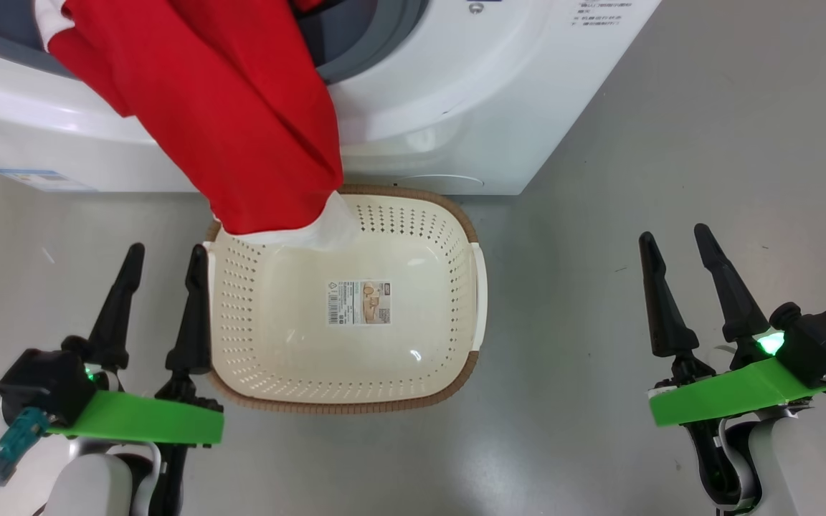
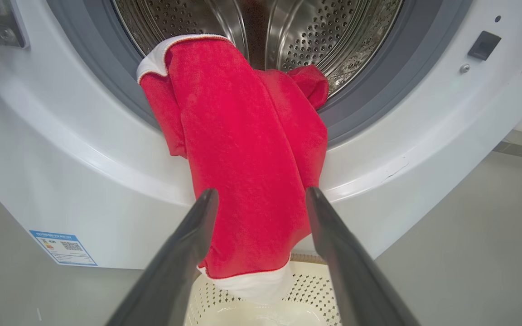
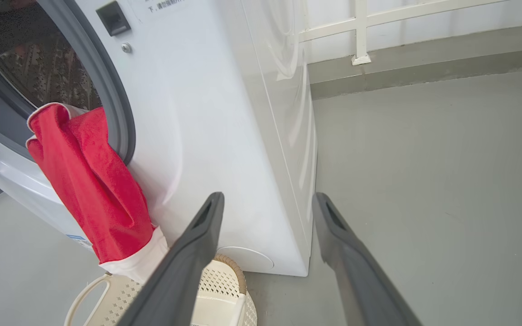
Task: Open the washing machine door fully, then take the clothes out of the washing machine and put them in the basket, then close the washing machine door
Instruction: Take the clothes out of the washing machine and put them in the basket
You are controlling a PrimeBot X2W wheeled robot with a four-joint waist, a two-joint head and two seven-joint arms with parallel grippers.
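**Entry: red garment, hanging half out of the drum**

Location: the clothes (image 1: 226,122) are hanging from the mouth of the washing machine (image 1: 456,107). They are draping over the grey rubber ring (image 2: 379,90) and down the white front. The white hem is dipping just inside the far rim of the basket (image 1: 481,287), which is sitting on the floor (image 1: 671,143) against the machine. The upper end is lying in the steel drum (image 2: 288,31).

Handling (judged): the cloth is soft, light and limp, so it will be folding and sliding rather than resisting. Nothing here is fragile. The bunched red folds at mid-hang are offering the thickest hold, better than the thin hem.

Pincers: the left pincer (image 1: 168,249) is standing spread wide and holding nothing, just beside the basket's left handle. The right pincer (image 1: 673,233) is also spread and unladen, well apart to the right.

Edges and room: the ring's lip may be dragging at the cloth. Open floor is lying to the machine's right.
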